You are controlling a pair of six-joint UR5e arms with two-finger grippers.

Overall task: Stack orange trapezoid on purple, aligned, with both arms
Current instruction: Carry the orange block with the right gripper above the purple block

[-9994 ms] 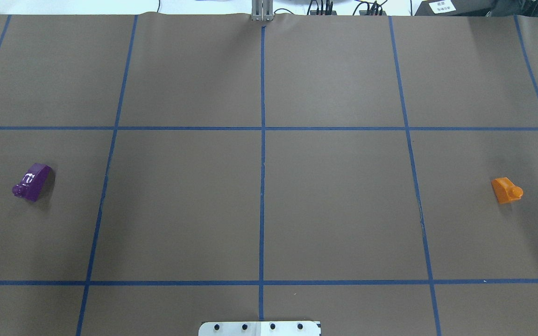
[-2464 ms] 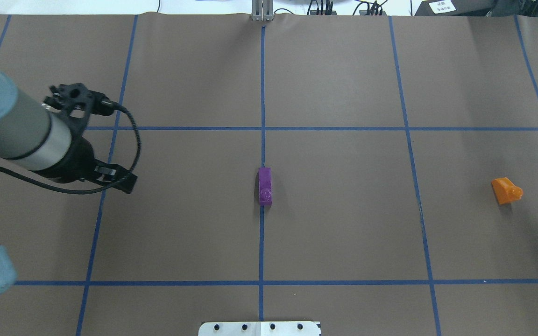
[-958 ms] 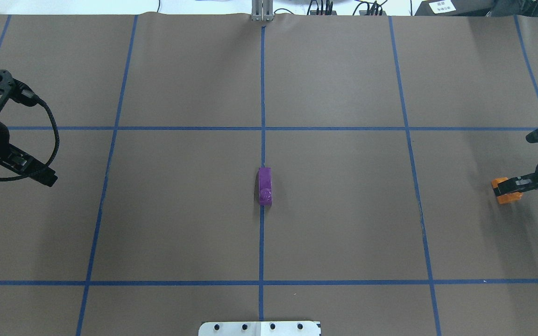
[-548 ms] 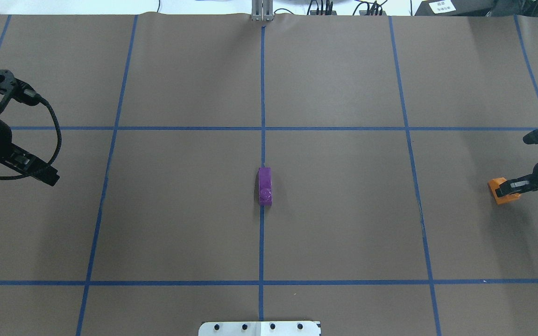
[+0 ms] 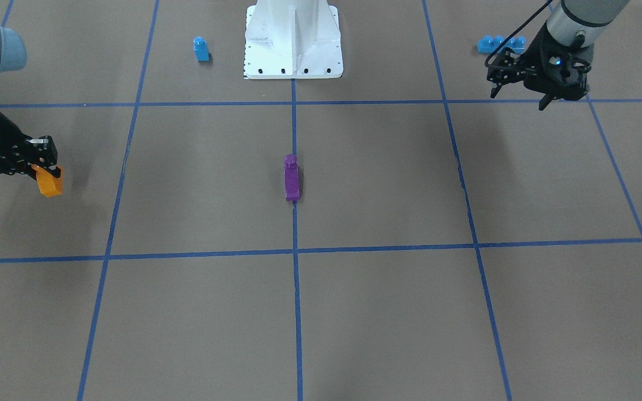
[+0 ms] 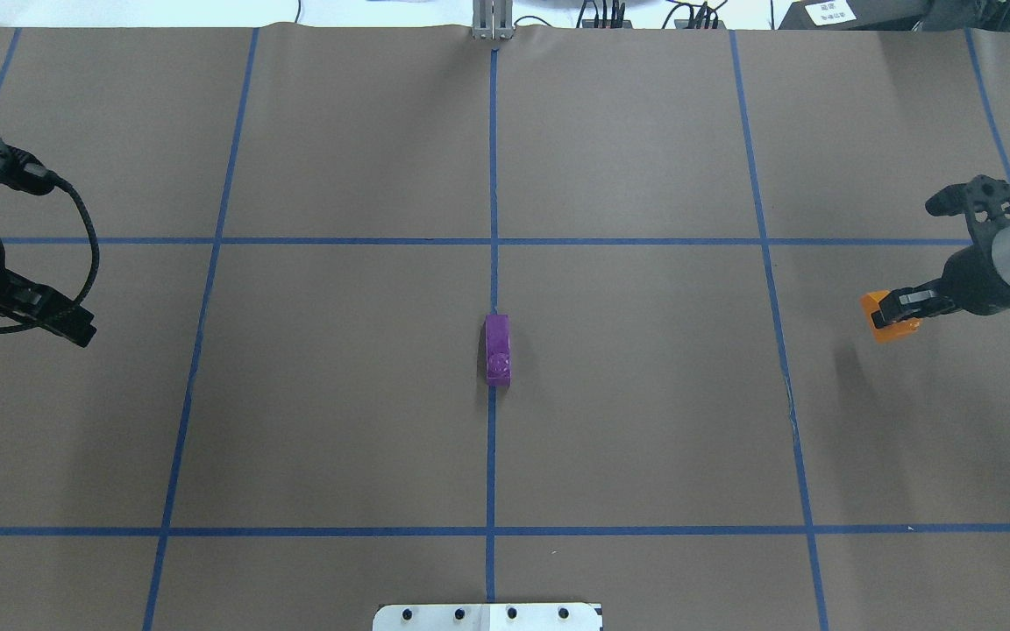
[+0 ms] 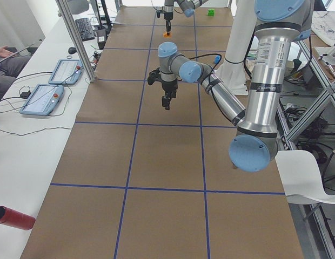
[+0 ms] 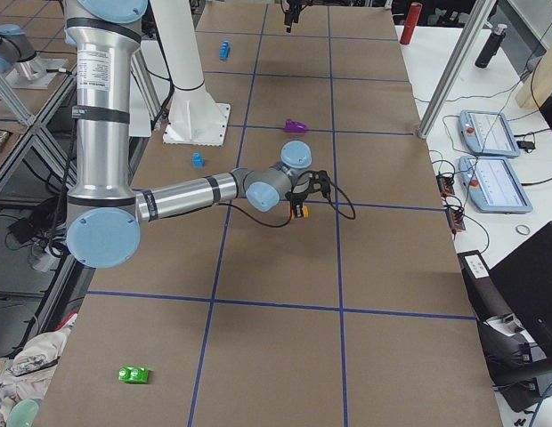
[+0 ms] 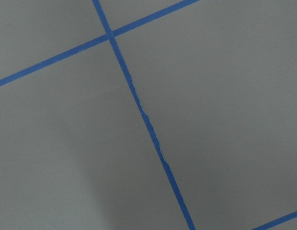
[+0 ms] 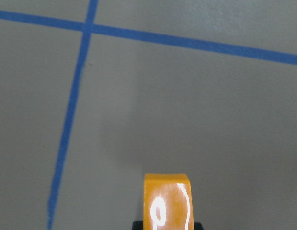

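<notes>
Transport step. Right gripper (image 6: 898, 306) fingers (image 6: 910, 298) pinch orange trapezoid (image 6: 884, 322) above counter (image 6: 645, 421); purple (image 6: 497, 350) sits at centre. Left gripper (image 6: 65, 321): fingers wide open, empty. Next, likely: carry over, align slopes, press down.

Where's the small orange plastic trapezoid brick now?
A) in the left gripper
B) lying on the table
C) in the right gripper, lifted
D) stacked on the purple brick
C: the right gripper pinches the small orange plastic trapezoid brick, its shadow apart on the table.
</notes>
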